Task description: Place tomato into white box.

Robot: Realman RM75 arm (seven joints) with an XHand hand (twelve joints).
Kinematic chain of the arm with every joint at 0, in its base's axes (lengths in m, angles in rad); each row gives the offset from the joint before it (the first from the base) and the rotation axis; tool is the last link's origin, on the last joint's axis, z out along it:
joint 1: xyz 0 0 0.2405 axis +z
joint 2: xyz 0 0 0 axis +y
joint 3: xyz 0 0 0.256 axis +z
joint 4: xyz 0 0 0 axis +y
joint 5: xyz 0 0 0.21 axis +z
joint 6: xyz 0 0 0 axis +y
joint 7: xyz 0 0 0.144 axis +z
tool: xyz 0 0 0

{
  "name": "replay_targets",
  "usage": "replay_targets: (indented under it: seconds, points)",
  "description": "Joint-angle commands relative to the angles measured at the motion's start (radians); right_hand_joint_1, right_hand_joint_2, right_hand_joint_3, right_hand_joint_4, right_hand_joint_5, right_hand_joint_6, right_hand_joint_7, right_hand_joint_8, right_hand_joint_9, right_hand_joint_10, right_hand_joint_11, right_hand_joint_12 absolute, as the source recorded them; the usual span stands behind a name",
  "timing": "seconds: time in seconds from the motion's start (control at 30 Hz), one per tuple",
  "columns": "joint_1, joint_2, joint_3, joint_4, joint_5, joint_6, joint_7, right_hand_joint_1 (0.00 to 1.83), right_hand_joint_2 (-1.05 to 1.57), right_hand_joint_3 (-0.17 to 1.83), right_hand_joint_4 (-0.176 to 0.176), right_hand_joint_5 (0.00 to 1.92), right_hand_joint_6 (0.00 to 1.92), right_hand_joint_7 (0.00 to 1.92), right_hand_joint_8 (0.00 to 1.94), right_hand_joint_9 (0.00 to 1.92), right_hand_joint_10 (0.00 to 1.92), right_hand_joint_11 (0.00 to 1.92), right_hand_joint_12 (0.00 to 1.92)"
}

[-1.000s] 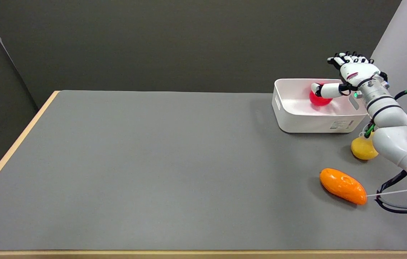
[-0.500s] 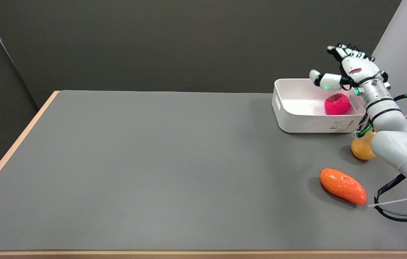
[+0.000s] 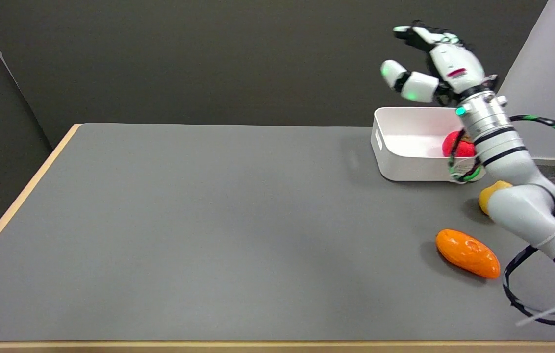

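Observation:
The red tomato (image 3: 455, 145) lies inside the white box (image 3: 405, 162) at the table's far right, toward the box's right end, partly hidden by my forearm. My right hand (image 3: 432, 61) hangs in the air well above the box's far rim. Its fingers are spread and nothing is in them.
An orange elongated fruit (image 3: 467, 253) lies on the grey table in front of the box. A yellow fruit (image 3: 490, 193) sits just right of the box's front corner, half hidden behind my arm. A light wall stands at the far right.
The hand let go of the tomato, which rolled to the box's right end. The hand then rose and swung left, away from the box.

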State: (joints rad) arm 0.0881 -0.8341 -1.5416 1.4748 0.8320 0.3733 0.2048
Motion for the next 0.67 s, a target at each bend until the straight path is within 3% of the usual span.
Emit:
replay_targets:
  seconds: [0.03,0.17,0.3,0.53,0.67]
  points:
    - [-0.032,-0.03,-0.441,0.332,0.077,0.118,0.157,0.07,0.63,0.95,0.1,0.23,0.47,0.37,0.4,0.25,0.71,0.11,1.2]
    - [0.001,-0.041,-0.553,0.332,0.007,0.13,0.328,0.07,0.62,0.99,0.106,0.24,0.49,0.38,0.43,0.28,0.73,0.15,1.24]
    - [0.02,-0.06,-0.623,0.324,-0.089,0.127,0.484,0.11,0.69,0.85,0.108,0.26,0.49,0.41,0.41,0.29,0.77,0.17,1.3]
    - [-0.006,-0.071,-0.647,0.323,-0.122,0.15,0.528,0.12,0.69,0.84,0.108,0.26,0.5,0.4,0.4,0.29,0.77,0.17,1.31]
    - [-0.006,-0.073,-0.639,0.319,-0.122,0.152,0.528,0.09,0.63,0.98,0.106,0.25,0.5,0.38,0.43,0.28,0.75,0.17,1.26]
